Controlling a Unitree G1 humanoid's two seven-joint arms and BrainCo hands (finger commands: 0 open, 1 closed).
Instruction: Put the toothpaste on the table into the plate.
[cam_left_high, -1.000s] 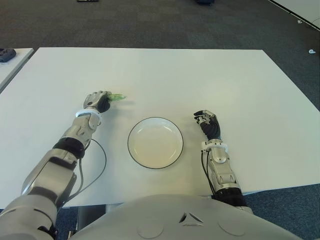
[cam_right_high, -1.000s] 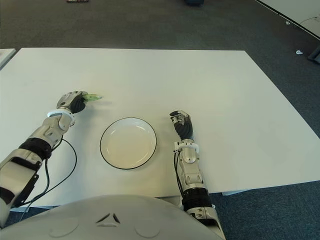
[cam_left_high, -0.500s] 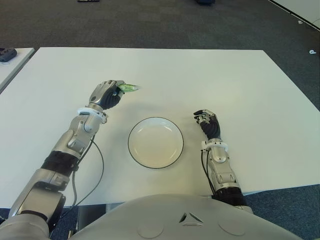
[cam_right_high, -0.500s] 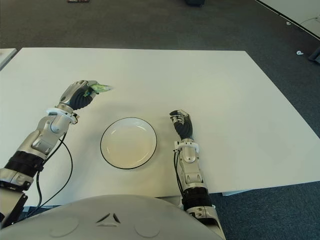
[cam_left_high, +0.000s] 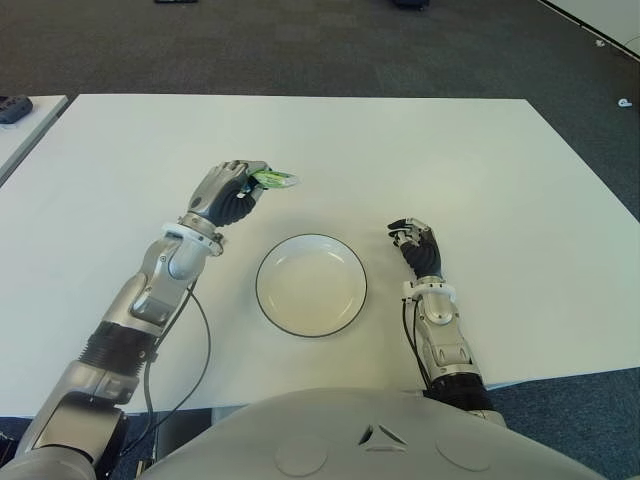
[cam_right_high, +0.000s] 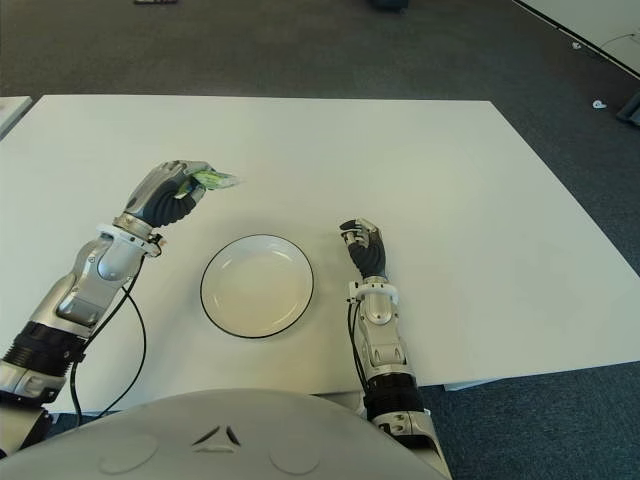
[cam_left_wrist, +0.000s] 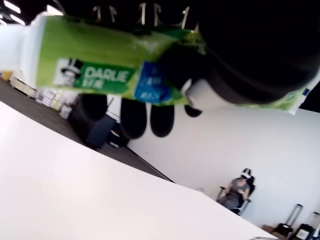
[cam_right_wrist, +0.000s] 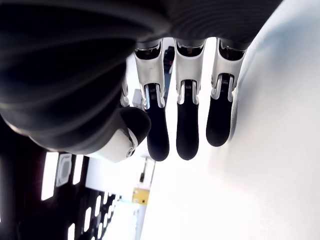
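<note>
Left robot hand (cam_left_high: 228, 190) is raised above the white worktop (cam_left_high: 420, 150), on the robot's left of the plate (cam_left_high: 311, 285) and slightly beyond it. Its fingers are curled around the toothpaste (cam_left_high: 274, 179), a small green tube. The tube sticks out of the fist toward the robot's right, roughly level, and is not over the plate. In the left wrist view the tube (cam_left_wrist: 100, 72) shows green with a white end and the printed word "DARLIE"; dark fingers (cam_left_wrist: 250, 55) wrap across its middle, with bare worktop below.

Plate: round, white, dark rim, nothing in it, sitting on the worktop directly in front of the robot's torso, between the two arms.

Right robot hand (cam_left_high: 418, 244) shows just to the robot's right of the plate, apart from its rim. Right wrist view: fingers (cam_right_wrist: 187, 130) extended side by side, relaxed, holding nothing.
</note>
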